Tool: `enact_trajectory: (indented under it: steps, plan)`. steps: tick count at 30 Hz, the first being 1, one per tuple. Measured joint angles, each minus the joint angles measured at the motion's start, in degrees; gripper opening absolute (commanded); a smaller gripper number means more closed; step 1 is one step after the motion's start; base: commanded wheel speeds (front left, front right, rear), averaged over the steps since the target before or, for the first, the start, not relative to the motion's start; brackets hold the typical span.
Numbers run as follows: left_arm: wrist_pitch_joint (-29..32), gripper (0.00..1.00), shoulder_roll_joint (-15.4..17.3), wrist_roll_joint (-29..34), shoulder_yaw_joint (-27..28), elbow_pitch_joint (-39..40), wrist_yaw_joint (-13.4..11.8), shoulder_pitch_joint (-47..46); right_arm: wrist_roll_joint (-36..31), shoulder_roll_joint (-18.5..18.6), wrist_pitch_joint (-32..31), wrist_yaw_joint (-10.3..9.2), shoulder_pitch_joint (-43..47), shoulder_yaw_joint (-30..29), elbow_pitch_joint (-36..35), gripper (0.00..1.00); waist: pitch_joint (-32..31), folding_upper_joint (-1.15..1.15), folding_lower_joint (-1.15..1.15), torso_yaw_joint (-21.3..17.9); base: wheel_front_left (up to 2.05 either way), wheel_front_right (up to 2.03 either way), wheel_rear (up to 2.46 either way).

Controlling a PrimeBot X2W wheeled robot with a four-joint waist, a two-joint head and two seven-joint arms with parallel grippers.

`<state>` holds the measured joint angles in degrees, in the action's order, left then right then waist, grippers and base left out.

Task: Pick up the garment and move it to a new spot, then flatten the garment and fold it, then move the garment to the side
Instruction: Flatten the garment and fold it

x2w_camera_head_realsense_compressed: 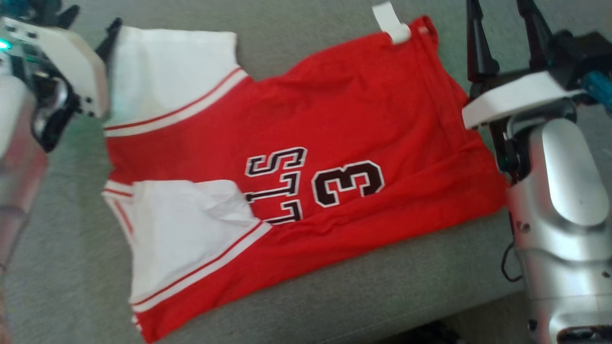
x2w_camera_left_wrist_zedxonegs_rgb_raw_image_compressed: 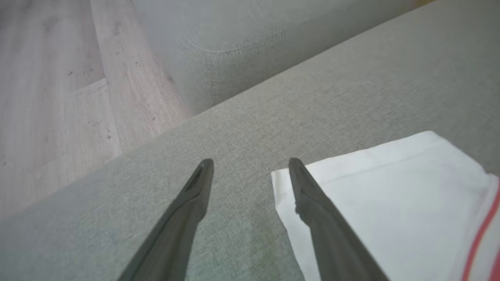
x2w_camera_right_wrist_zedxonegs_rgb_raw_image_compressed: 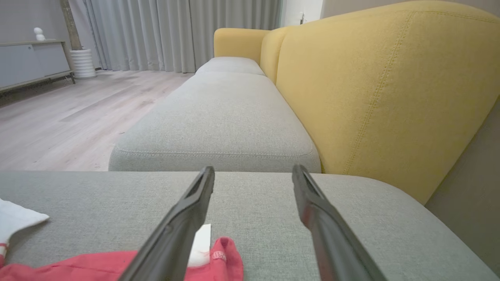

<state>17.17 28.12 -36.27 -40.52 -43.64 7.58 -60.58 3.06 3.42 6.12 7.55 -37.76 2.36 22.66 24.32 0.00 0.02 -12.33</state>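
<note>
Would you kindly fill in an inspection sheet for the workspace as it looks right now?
Surface: grey sofa seat, bare around the garment.
Job's things: red and white jersey, lying with the number facing up and a white tag at one edge; partly folded, near side turned over the front.
Clutter: nothing seen.
Grippers: left pincer open, holding nothing, at the jersey's white corner; right pincer open, holding nothing, just past the red edge with the tag.
Cables: thin dark cable looped beside the right arm, off the jersey.
Surroundings: yellow backrest, pale wooden floor, grey curtains.
</note>
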Motion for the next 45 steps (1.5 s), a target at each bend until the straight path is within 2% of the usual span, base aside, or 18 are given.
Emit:
enact_trajectory:
  steps: [9, 13, 14, 15, 16, 20, 23, 31, 36, 45]
  plan:
    - [5.1, 1.00, 2.0, -9.0, -6.7, -4.7, 0.0, -5.4, 1.0, 0.0, 1.7, 0.00, -1.8, 1.1, 0.7, 1.00, 4.9, 0.00, -0.02, -4.3, 0.00, 0.00, 0.00]
    - [6.5, 1.00, 2.2, -12.7, -9.3, -4.4, 0.0, -6.1, 0.9, 0.1, 1.8, 0.00, -1.9, 0.4, 1.8, 1.00, 4.7, 0.00, -0.02, -4.1, 0.00, 0.00, 0.00]
    - [6.7, 0.84, 2.2, -13.6, -9.8, -4.2, 0.0, -6.1, 0.9, 0.1, 1.8, 0.00, -2.0, 0.2, 2.1, 1.00, 4.6, 0.00, -0.02, -3.9, 0.00, 0.00, 0.00]
    - [6.7, 0.11, 2.2, -13.6, -9.8, -4.2, 0.0, -6.1, 0.9, 0.1, 1.8, 0.00, -2.0, 0.2, 2.1, 1.00, 4.6, 0.00, -0.02, -3.9, 0.00, 0.00, 0.00]
    - [7.1, 0.00, 2.3, -14.4, -10.5, -4.0, 0.0, -6.1, 0.9, 0.2, 1.8, 0.00, -2.0, 0.1, 2.4, 1.00, 4.4, 0.00, -0.02, -3.8, 0.00, 0.00, 0.00]
    - [7.9, 0.00, 2.3, -17.7, -13.6, -2.7, 0.0, -5.7, 0.4, 0.5, 1.8, 0.00, -2.5, -0.6, 3.8, 1.00, 3.2, 0.00, -0.02, -3.1, 0.00, 0.00, 0.00]
    - [6.1, 0.00, 2.1, -19.5, -15.1, -2.5, 0.0, -4.4, 0.4, 1.3, 1.8, 0.00, -3.2, -1.3, 5.0, 1.00, 1.8, 0.00, -0.02, -2.2, 0.00, 0.00, 0.00]
    - [-6.1, 0.00, -0.5, -19.6, -18.3, 0.7, 0.0, -4.3, -0.4, 5.8, -0.5, 0.00, -5.0, -0.3, 10.1, 1.00, -2.1, 0.00, -0.03, 2.4, 0.00, 0.00, 0.00]
    - [-12.1, 0.00, -1.5, -18.2, -20.8, 3.8, 0.0, -5.7, 1.8, 9.4, -3.9, 0.00, -7.5, 1.9, 16.1, 1.00, -3.6, 0.00, -0.03, 6.5, 0.00, 0.00, 0.00]
    - [-15.4, 0.00, -2.3, -18.1, -24.9, 10.6, 0.0, -6.3, 8.3, 15.1, -12.8, 0.00, -11.4, 10.2, 29.2, 1.00, -3.6, 0.00, -0.02, 13.7, 0.00, 0.00, 0.00]
